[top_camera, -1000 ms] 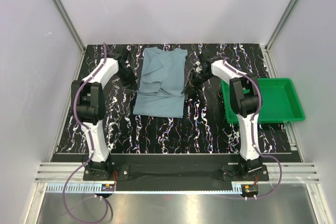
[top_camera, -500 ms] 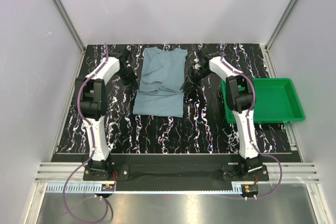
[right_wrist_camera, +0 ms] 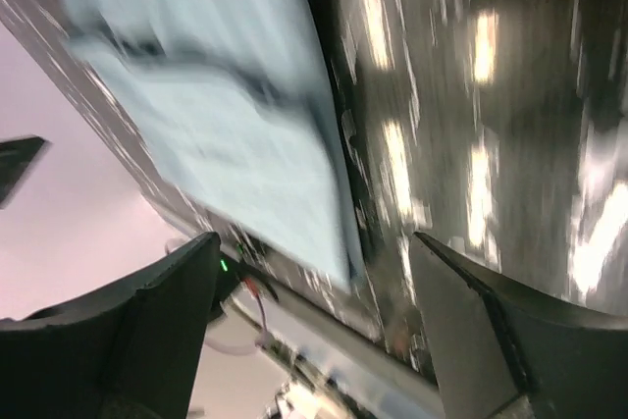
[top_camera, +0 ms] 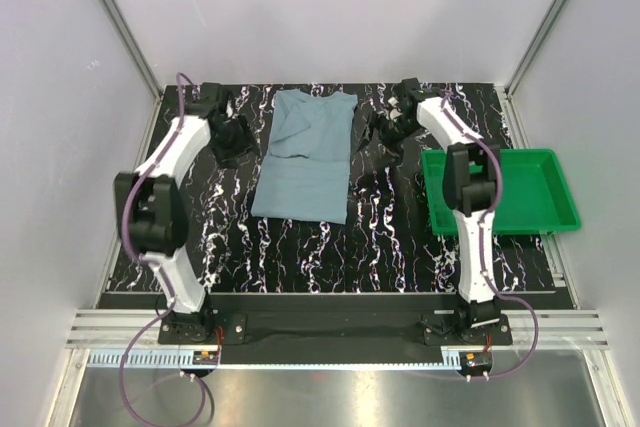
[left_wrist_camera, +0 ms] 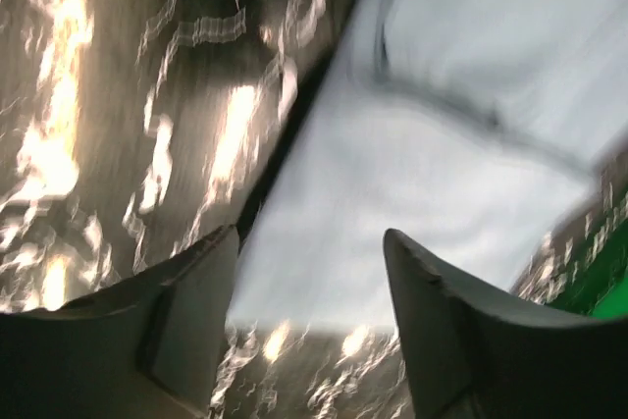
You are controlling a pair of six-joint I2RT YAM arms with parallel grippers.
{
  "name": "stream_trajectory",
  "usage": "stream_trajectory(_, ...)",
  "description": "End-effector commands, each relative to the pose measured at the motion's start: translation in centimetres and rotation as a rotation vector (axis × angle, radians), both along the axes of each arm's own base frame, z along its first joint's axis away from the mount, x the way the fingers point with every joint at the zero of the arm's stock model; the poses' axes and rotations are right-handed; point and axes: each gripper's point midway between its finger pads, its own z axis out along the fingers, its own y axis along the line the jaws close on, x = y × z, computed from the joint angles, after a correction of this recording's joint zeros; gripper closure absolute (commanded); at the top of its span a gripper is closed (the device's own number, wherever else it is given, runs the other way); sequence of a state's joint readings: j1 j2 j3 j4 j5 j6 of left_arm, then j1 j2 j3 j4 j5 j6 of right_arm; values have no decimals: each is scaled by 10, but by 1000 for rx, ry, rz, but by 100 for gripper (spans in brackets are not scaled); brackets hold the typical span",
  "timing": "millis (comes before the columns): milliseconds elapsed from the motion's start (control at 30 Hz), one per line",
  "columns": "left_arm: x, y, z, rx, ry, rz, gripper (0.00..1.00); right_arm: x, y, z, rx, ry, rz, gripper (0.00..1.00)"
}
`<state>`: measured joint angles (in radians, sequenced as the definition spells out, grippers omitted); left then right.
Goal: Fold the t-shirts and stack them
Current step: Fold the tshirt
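The blue-grey t-shirt [top_camera: 305,157] lies flat in the middle of the marbled black table, folded into a long narrow strip with its collar at the far end. My left gripper [top_camera: 232,137] hovers just off the shirt's left edge, open and empty. In the left wrist view the t-shirt [left_wrist_camera: 432,154] fills the space beyond the open left gripper [left_wrist_camera: 309,287]. My right gripper [top_camera: 385,132] is off the shirt's right edge, also open and empty. The right wrist view, blurred, shows the t-shirt [right_wrist_camera: 196,95] beyond the open right gripper [right_wrist_camera: 314,287].
A green plastic tray [top_camera: 500,154] sits at the table's right side, beside the right arm, and a corner of it [left_wrist_camera: 613,291] shows in the left wrist view. White walls and metal posts enclose the table at the back and sides.
Both grippers have opened and let go of the shirt's bottom corners, then drawn outward and back. The folded-up bottom now lies flat on the shirt.
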<state>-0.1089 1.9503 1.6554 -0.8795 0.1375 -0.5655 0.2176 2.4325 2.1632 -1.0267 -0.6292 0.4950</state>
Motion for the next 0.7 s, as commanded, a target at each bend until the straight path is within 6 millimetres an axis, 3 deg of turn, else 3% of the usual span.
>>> stream_trajectory(0, -45, -9, 32, -71, -123, -156, 32, -53, 6, 41, -6, -70, 113, 15)
stream_trajectory(67, -63, -22, 29, -148, -143, -225, 32, -88, 5, 32, -6, -51, 160, 15)
stream_trajectory(100, -81, -20, 10, -147, -93, -230, 32, -94, 10, 28, 3, -67, 178, 17)
stream_trajectory(167, -82, -22, 8, -158, -144, -248, 33, -124, 16, 15, 48, -7, 206, 26)
stream_trajectory(200, -85, -23, 2, -161, -142, -257, 33, -129, 25, 12, 64, -23, 228, 31)
stream_trajectory(267, -85, -24, -10, -167, -120, -275, 34, -146, 28, 1, 73, 12, 232, 32)
stream_trajectory(400, -87, -24, -21, -169, -66, -287, 33, -154, 42, -12, 128, 10, 205, 28)
stream_trajectory(667, -105, -9, -56, -101, 58, -248, 36, -169, 53, -40, 117, 66, 203, 29)
